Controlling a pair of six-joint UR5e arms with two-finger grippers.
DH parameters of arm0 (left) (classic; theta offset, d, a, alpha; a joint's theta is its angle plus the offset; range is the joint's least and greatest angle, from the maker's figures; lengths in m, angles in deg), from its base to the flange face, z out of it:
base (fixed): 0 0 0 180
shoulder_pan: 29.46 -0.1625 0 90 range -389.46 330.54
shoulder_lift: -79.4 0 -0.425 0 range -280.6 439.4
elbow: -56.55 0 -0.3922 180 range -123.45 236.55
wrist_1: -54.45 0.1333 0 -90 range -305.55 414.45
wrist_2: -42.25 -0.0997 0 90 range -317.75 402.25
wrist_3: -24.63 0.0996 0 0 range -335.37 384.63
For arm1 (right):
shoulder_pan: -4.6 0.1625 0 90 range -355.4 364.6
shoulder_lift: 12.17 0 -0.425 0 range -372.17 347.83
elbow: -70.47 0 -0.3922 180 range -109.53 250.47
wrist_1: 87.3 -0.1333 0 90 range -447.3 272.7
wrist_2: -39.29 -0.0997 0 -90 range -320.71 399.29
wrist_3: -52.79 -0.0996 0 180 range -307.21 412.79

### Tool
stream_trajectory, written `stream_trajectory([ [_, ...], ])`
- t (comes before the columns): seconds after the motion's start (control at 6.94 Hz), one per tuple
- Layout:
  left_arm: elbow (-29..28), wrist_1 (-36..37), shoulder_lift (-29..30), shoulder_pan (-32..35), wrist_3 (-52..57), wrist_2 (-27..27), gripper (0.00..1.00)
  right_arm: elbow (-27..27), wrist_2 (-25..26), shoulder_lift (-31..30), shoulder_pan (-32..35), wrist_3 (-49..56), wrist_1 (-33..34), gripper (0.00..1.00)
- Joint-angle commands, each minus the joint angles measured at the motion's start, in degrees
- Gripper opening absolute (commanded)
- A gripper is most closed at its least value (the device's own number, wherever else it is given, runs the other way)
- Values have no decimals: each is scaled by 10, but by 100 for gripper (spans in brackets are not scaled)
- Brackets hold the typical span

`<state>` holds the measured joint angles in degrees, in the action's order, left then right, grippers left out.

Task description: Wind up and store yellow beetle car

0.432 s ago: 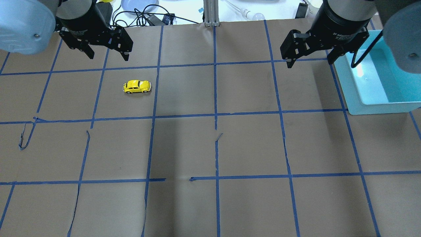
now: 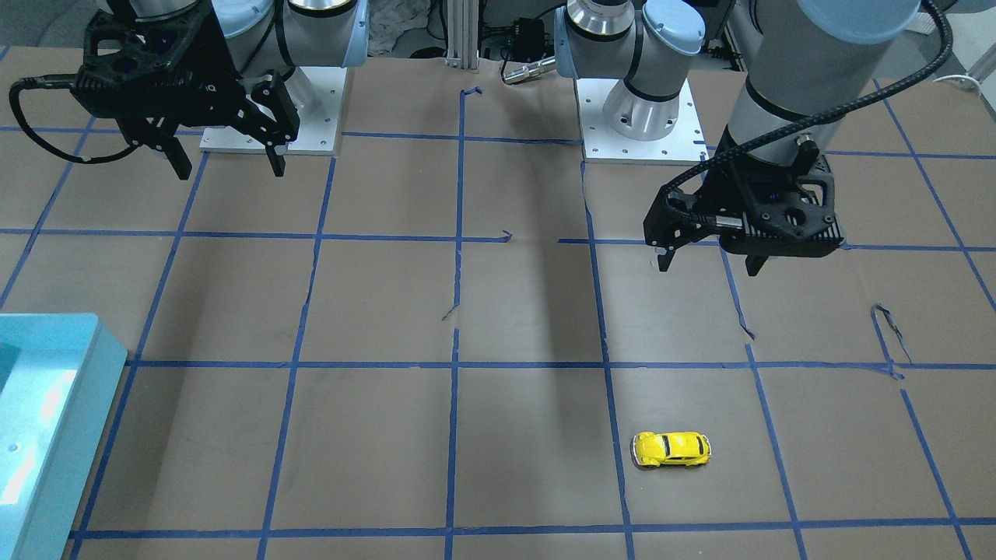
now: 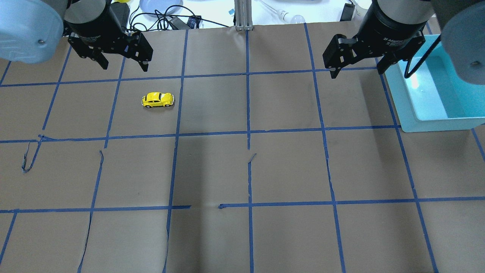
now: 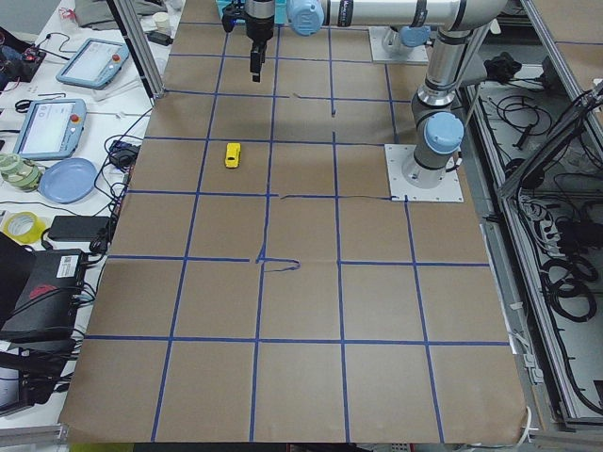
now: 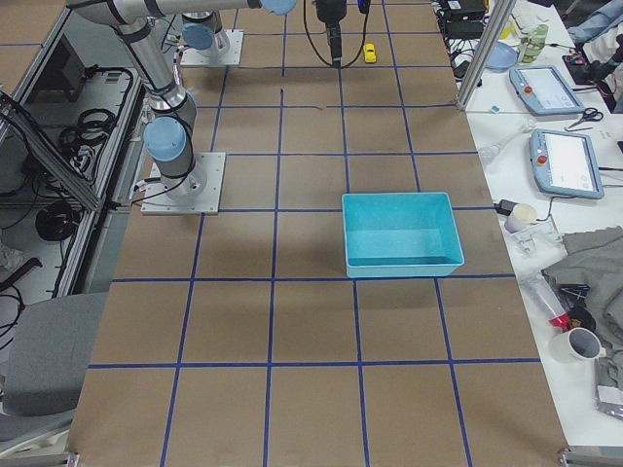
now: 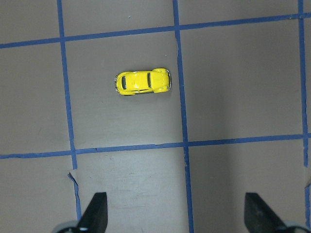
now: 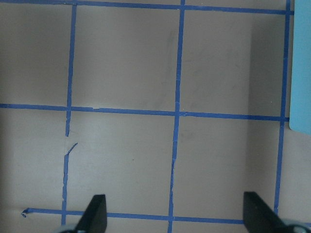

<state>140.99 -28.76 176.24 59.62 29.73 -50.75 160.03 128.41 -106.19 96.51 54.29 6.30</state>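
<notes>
The yellow beetle car [image 3: 158, 100] stands on its wheels on the brown paper table, alone in a taped square; it also shows in the front view [image 2: 671, 449] and the side views [image 4: 233, 154] [image 5: 370, 52]. My left gripper [image 3: 124, 65] hangs open and empty above the table, beyond the car and a little to its left [image 2: 708, 266]. In the left wrist view the car [image 6: 143, 82] lies ahead of the open gripper [image 6: 176, 208]. My right gripper [image 3: 357, 72] is open and empty, high up beside the teal bin [image 2: 230, 169] [image 7: 175, 206].
An empty teal bin [image 3: 413, 113] sits at the table's right end [image 2: 47, 435] [image 5: 399, 268]; its edge shows in the right wrist view [image 7: 301, 73]. Blue tape lines grid the brown paper, torn in places. Cables, tablets and a plate lie beyond the far edge.
My left gripper has shifted very slightly. The car and the right gripper have not moved.
</notes>
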Motion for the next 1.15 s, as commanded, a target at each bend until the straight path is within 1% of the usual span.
stream_trajectory([
  [0.0,0,-1,0,-3,0,3,100,0,0,1,-1,1,0,100],
  [1.01,10,-2,-1,-4,-4,4,100,0,-1,0,0,2,3,100],
])
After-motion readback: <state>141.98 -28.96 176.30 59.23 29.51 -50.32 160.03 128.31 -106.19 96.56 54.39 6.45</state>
